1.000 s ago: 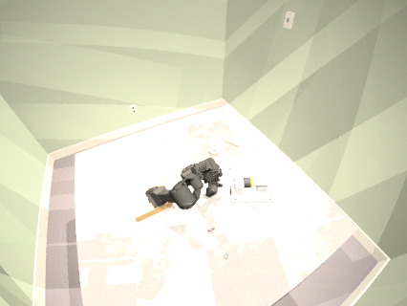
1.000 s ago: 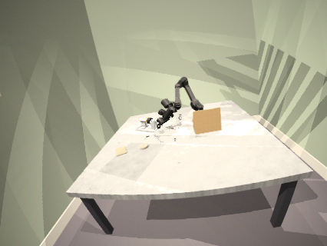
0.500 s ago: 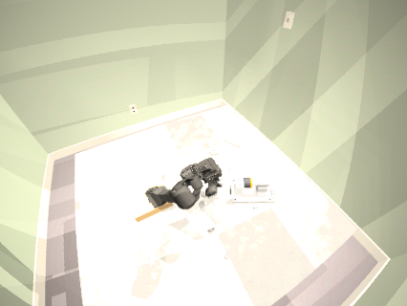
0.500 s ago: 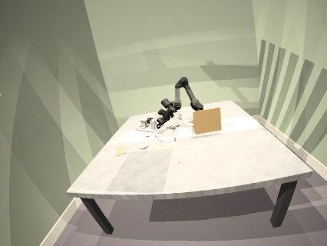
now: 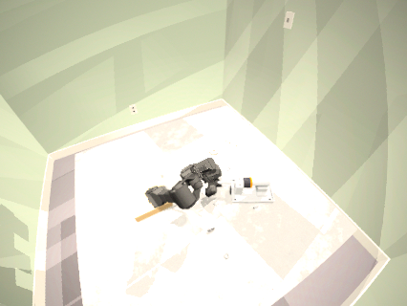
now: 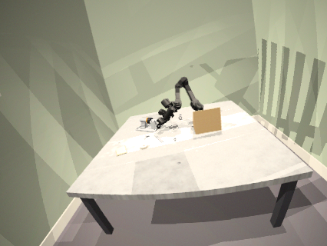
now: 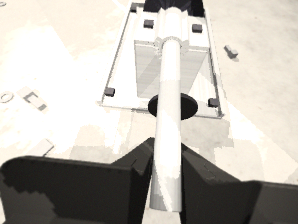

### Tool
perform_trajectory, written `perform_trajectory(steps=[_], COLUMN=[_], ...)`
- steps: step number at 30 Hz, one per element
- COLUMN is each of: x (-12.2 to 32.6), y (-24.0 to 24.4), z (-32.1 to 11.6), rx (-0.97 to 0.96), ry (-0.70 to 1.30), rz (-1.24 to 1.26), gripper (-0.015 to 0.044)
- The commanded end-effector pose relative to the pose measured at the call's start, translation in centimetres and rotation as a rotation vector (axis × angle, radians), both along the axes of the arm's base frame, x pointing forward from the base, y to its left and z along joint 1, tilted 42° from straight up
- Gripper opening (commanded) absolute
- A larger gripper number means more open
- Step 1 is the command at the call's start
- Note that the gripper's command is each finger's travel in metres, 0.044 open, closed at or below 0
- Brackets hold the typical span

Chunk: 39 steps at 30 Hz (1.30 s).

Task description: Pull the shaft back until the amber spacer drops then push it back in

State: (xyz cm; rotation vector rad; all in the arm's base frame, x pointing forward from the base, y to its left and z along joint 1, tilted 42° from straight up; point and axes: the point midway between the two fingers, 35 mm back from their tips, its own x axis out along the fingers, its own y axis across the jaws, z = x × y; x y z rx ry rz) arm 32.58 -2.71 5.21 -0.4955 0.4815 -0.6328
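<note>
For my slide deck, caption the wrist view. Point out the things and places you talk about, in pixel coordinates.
Pincer (image 7: 162, 144) closed on the pale shaft (image 7: 169, 120), which runs into the white block (image 7: 145, 60).

Glaring whites, hard-edged patchwork shadows.

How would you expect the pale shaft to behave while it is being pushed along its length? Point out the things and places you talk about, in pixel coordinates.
The shaft (image 7: 170, 100) looks straight and unbent, so it is probably stiff. Its smooth, rounded surface may let it slip within the end effector (image 7: 167, 172) if it meets resistance, and would likely make it roll if set down loose.
</note>
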Motion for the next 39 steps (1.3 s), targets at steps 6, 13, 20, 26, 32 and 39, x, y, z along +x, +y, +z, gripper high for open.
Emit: perform_trajectory(steps=[6,13,20,26,32,39], x=[-0.14,-0.19,-0.24,-0.30,-0.34,-0.39], y=[0.05,0.06,0.08,0.10,0.11,0.13], z=[0.01,-0.01,-0.03,-0.06,-0.07,-0.10], rx=[0.000,0.000,0.000,0.000,0.000,0.000], ry=[-0.004,-0.003,-0.003,-0.003,-0.003,-0.003], rz=[-0.003,-0.003,-0.003,-0.003,-0.003,-0.003], gripper=[0.0000,0.0000,0.0000,0.0000,0.0000,0.0000])
